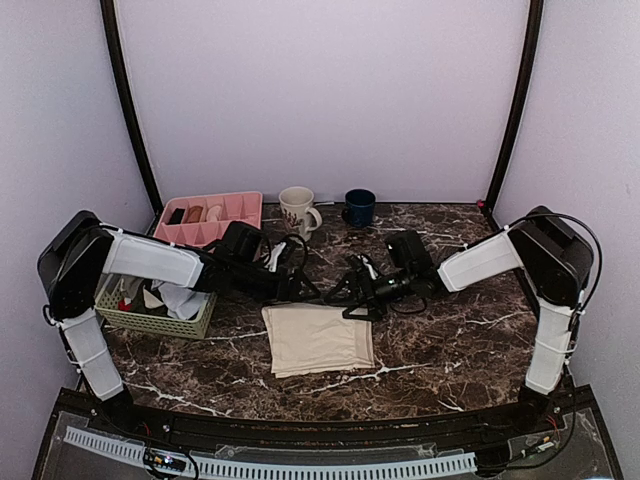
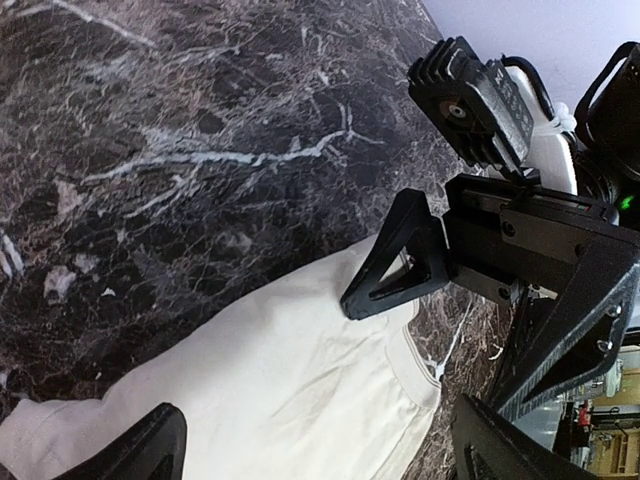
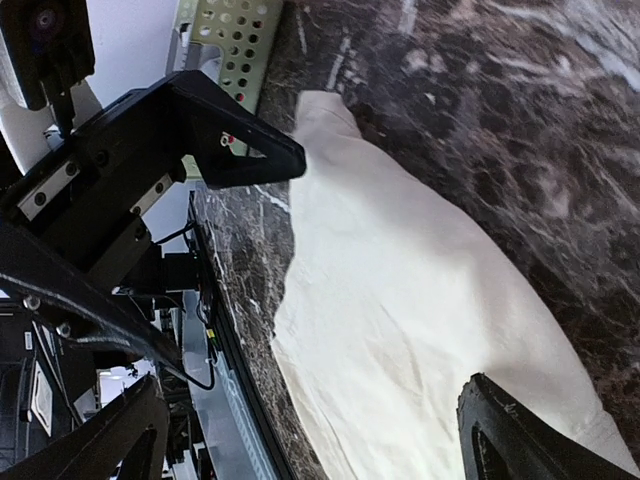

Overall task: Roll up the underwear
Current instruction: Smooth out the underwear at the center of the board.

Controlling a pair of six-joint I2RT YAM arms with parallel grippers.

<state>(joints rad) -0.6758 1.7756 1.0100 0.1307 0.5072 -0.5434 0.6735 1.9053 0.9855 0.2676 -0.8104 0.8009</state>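
Observation:
The underwear (image 1: 318, 338) is a cream-beige garment lying flat on the dark marble table, in front of both grippers. My left gripper (image 1: 303, 291) is open and empty over its far left edge. My right gripper (image 1: 353, 299) is open and empty over its far right edge. In the left wrist view the underwear (image 2: 270, 385) lies between my left gripper's (image 2: 320, 452) spread fingers, with its waistband at the right. In the right wrist view the underwear (image 3: 400, 300) lies under my open right gripper (image 3: 320, 440). Each wrist view shows the other gripper's fingers close above the cloth.
A green basket (image 1: 160, 318) with white and grey cloths stands at the left and shows in the right wrist view (image 3: 235, 40). A pink tray (image 1: 240, 206), a cream mug (image 1: 297, 210) and a dark blue mug (image 1: 359, 206) stand at the back.

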